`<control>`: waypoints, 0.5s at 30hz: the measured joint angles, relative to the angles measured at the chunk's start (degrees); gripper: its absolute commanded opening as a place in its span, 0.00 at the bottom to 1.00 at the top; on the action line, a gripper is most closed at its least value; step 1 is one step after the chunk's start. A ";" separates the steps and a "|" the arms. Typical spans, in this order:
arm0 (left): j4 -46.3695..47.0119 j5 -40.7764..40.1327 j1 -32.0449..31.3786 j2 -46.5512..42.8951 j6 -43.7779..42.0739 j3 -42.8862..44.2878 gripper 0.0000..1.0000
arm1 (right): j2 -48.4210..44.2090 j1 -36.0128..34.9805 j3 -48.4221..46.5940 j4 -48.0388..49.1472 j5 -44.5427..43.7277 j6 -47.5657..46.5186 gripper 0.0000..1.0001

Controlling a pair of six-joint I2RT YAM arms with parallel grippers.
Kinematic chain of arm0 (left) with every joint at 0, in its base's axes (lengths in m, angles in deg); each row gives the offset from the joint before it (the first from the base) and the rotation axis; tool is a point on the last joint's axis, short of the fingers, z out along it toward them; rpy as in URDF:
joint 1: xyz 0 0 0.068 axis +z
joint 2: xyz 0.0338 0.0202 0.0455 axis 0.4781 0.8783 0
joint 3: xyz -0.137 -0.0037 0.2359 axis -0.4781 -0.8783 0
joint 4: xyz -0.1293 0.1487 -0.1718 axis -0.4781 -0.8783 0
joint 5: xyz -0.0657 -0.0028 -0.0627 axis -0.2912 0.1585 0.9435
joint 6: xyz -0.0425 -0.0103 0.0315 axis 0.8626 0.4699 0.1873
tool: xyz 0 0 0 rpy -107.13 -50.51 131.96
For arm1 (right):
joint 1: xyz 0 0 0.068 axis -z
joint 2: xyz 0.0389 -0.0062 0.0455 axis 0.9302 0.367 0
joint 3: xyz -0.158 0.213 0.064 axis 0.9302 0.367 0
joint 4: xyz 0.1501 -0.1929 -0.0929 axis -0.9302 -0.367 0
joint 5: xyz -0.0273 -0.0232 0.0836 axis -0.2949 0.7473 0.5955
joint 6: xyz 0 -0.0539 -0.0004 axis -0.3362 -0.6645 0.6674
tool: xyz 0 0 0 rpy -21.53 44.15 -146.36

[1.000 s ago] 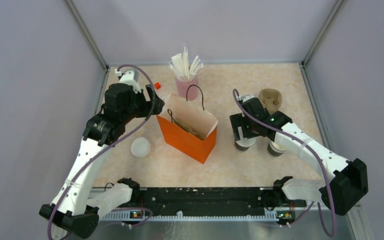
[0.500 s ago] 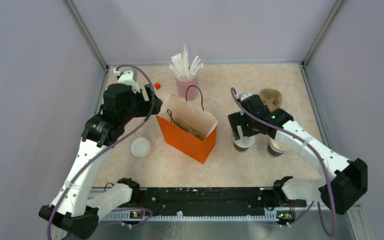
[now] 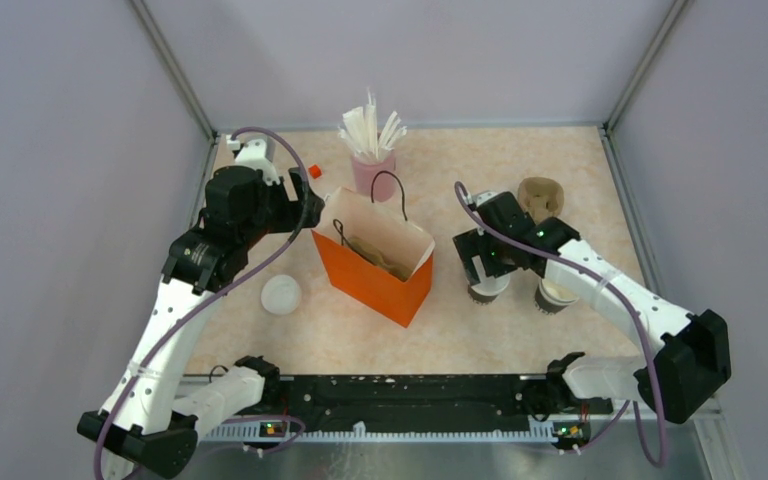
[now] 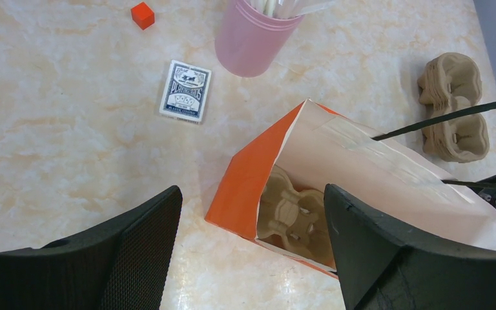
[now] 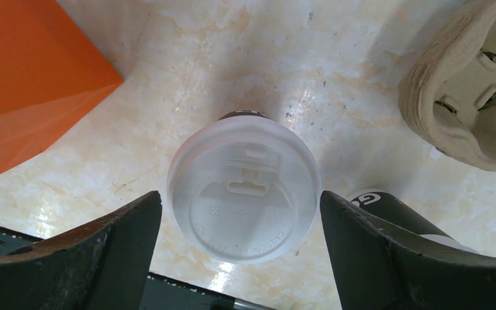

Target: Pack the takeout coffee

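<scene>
The takeout coffee [image 3: 487, 289], a dark cup under a white lid, stands right of the orange bag [image 3: 375, 266]. In the right wrist view its lid [image 5: 242, 187] sits between my fingers. My right gripper [image 3: 487, 268] is open just above the cup, its jaws [image 5: 240, 208] wide on either side of the lid and not touching it. My left gripper [image 3: 303, 215] is open and empty at the bag's left edge. Its wrist view looks between the jaws [image 4: 252, 206] into the open bag [image 4: 242, 187], where a cardboard carrier [image 4: 294, 216] lies.
A lidless dark cup [image 3: 552, 295] stands right beside the coffee. A stack of cardboard carriers [image 3: 540, 198] is behind it. A loose white lid [image 3: 281, 294] lies left of the bag. A pink cup of straws [image 3: 372, 170], a card deck [image 4: 185, 90] and a red cube [image 4: 143, 14] are at the back.
My right gripper has shifted slightly left over the lidded cup. The left arm and the bag have not moved.
</scene>
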State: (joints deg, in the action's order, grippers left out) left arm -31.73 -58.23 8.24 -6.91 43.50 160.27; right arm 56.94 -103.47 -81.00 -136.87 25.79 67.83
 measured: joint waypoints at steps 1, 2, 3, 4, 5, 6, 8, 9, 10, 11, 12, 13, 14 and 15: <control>0.00 0.00 0.02 0.00 0.00 0.00 0.86 | 0.00 0.00 0.26 -0.04 0.00 -0.09 0.91; 0.00 0.00 0.02 0.00 0.00 0.00 0.86 | 0.00 0.00 0.68 0.02 -0.02 -0.17 0.91; 0.00 0.00 0.00 0.00 0.00 0.00 0.86 | 0.02 0.00 0.98 -0.04 0.00 -0.20 0.91; 0.00 0.00 0.00 0.00 0.00 0.00 0.86 | 0.02 0.00 1.36 -0.09 0.07 -0.22 0.91; 0.00 0.00 0.00 0.00 0.00 0.00 0.86 | 0.02 0.00 1.62 -0.09 0.11 -0.22 0.91; 0.00 0.00 0.02 0.00 0.00 0.00 0.86 | 0.02 0.00 1.81 -0.02 0.13 -0.26 0.90; -0.02 0.00 0.00 0.00 -0.02 0.00 0.86 | 0.02 0.00 1.86 0.00 0.13 -0.61 0.89; 0.00 -0.02 0.00 0.00 -0.02 0.00 0.86 | 0.09 0.00 1.86 0.00 0.15 -0.66 0.88; -0.02 -0.02 0.00 0.00 -0.02 0.00 0.86 | 0.15 0.00 1.86 0.00 0.15 -0.76 0.87; 0.00 0.00 0.00 0.00 -0.04 0.00 0.86 | 0.24 0.00 1.84 0.02 0.13 -0.83 0.86; -0.02 -0.02 0.02 0.00 -0.11 0.00 0.86 | 0.28 0.00 1.84 0.04 0.13 -0.87 0.85; -0.02 -0.02 0.00 0.00 -0.15 0.00 0.86 | 0.28 0.00 1.84 0.04 0.15 -1.01 0.83; -0.02 -0.02 0.02 0.00 -0.17 0.00 0.86 | 0.28 0.00 1.81 0.24 0.15 -1.07 0.82; -0.02 -0.02 0.02 0.00 -0.20 0.00 0.86 | 0.28 0.00 1.81 0.35 0.17 -1.14 0.82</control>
State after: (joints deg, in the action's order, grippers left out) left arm -31.75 -58.26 8.27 -6.91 43.30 160.27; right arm 57.22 -103.47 -79.19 -136.52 25.97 66.69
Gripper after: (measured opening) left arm 0.857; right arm 0.843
